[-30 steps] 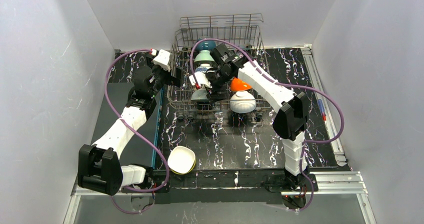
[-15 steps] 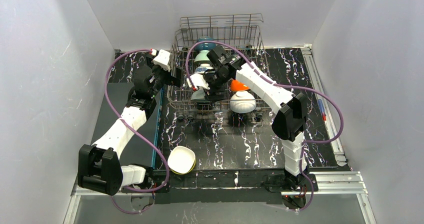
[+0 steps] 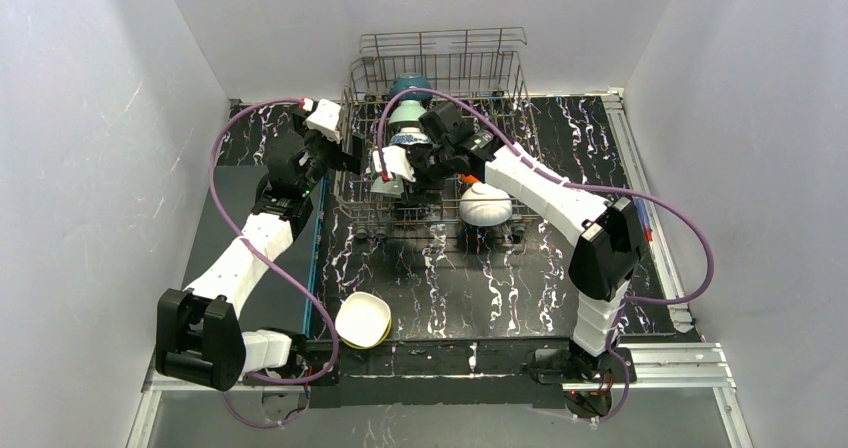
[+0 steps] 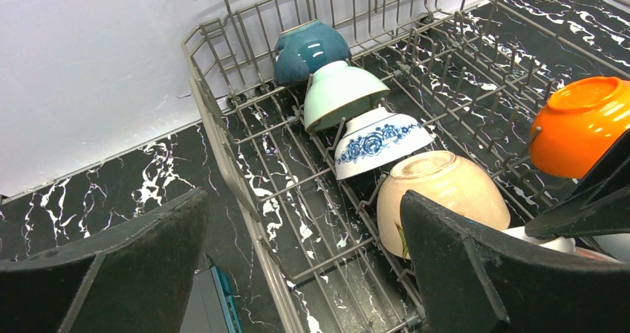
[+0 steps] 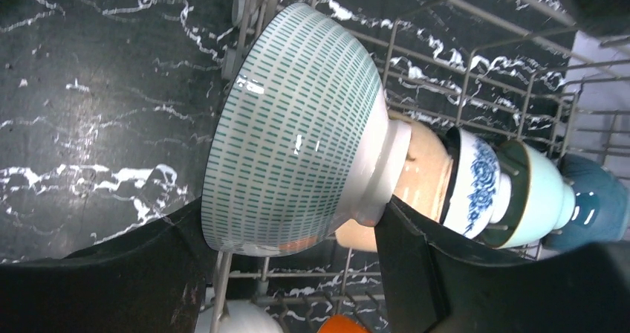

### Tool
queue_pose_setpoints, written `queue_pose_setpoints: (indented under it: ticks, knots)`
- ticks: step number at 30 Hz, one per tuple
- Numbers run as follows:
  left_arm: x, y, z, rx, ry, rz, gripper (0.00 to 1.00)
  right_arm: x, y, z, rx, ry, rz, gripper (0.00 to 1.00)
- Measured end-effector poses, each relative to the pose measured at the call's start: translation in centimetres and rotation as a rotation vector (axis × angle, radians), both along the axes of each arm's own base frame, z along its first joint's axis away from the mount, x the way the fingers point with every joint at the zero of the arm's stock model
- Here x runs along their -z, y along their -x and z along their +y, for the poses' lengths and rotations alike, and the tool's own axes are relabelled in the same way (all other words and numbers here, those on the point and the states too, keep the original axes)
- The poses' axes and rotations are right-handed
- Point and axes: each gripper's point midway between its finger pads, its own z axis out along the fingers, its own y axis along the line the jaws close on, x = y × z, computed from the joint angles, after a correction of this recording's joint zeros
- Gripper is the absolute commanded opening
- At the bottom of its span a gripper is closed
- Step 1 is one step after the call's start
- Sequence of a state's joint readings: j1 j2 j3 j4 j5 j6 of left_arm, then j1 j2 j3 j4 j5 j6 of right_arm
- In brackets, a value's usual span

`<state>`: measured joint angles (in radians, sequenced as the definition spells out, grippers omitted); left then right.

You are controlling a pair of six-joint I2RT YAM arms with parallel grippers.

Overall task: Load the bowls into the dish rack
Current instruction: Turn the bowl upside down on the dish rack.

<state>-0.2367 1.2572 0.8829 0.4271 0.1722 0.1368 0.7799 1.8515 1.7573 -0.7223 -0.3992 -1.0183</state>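
**Right arm brings a bowl to a filling rack.** The dish rack (image 3: 437, 46) stands at the far side of the black marbled table (image 3: 480, 288). Its raised back is close to the white rear wall (image 3: 300, 18), and bare tabletop lies between its near rim and the arm bases.

Along the rack's left side a row of bowls leans on edge among the tines. The teal-blue bowl (image 4: 308, 49) is farthest, then the mint bowl (image 4: 342, 91), the blue-patterned bowl (image 4: 379, 141) and the tan bowl (image 4: 438, 192), each just beside the next. The orange bowl (image 4: 587, 125) sits to their right and a white bowl (image 3: 485, 204) at the near right. The rack's far right part shows bare tines.

The right arm reaches in from the right, elbow bent. The right gripper (image 5: 293, 218) is at the near end of the row, clamped on a green-dashed bowl (image 5: 297, 132). One finger is against the rim and the other at the foot, which points at the tan bowl; whether the two touch cannot be told. The held bowl is glossy white, ringed with short green dashes, and tipped on its side.

The left arm stretches up the table's left edge. The left gripper (image 4: 303, 199) is spread wide, holding nothing, just outside the rack's left rim. A yellow-green bowl (image 3: 362, 320) lies on the table near the left arm's base.
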Motion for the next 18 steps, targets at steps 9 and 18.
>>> queue_pose_setpoints:
  ticks: [9,18]
  knots:
    - [0.2,0.0,0.0,0.0,-0.001,0.004,0.98,-2.1,-1.6,0.5,0.051,-0.12,0.009,0.01]
    - [0.2,0.0,0.1,-0.003,-0.002,0.004,0.98,-3.7,-6.0,-3.7,0.186,-0.207,0.06,0.01]
